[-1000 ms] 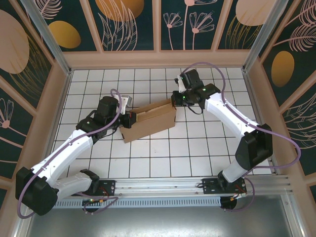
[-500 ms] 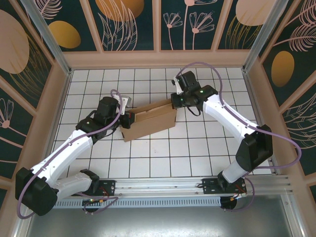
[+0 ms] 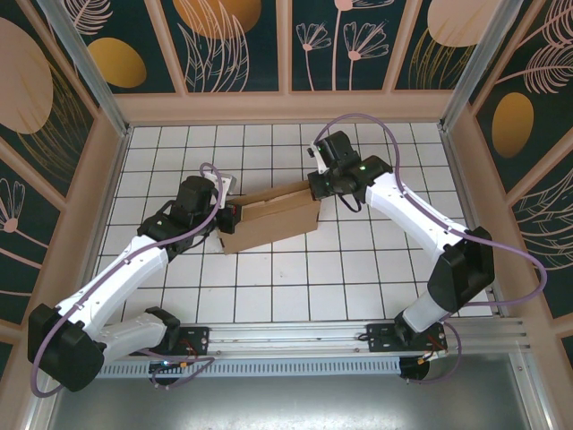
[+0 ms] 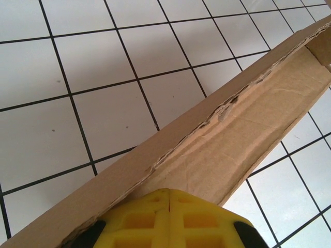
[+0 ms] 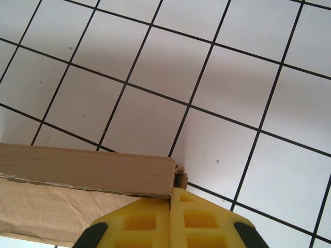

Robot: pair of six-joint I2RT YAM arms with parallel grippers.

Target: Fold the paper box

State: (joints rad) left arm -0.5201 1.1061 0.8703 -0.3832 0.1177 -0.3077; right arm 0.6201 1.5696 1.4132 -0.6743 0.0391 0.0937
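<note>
Tabletop: white tiles with a black grid, matte and flat.
Left pincer: closed, yellow fingertips pressed together at the left end of the box. Whether cardboard is nipped between them cannot be told.
Paper box: lies mid-tabletop, a little nearer the far edge, set askew with its right end farther back.
Right pincer: closed, tips meeting at the box's far right corner, touching it. A grip cannot be confirmed.
Done: the sheet already stands as a deep rectangular box with its long walls raised.
Left: probably squaring the ends and tucking the last flaps. Whether the ends are locked is hidden.
Material: plain brown cardboard, dull and fibrous. In the left wrist view, the wall has a frayed, split top edge and faint wrinkles. The right corner is crisp.
</note>
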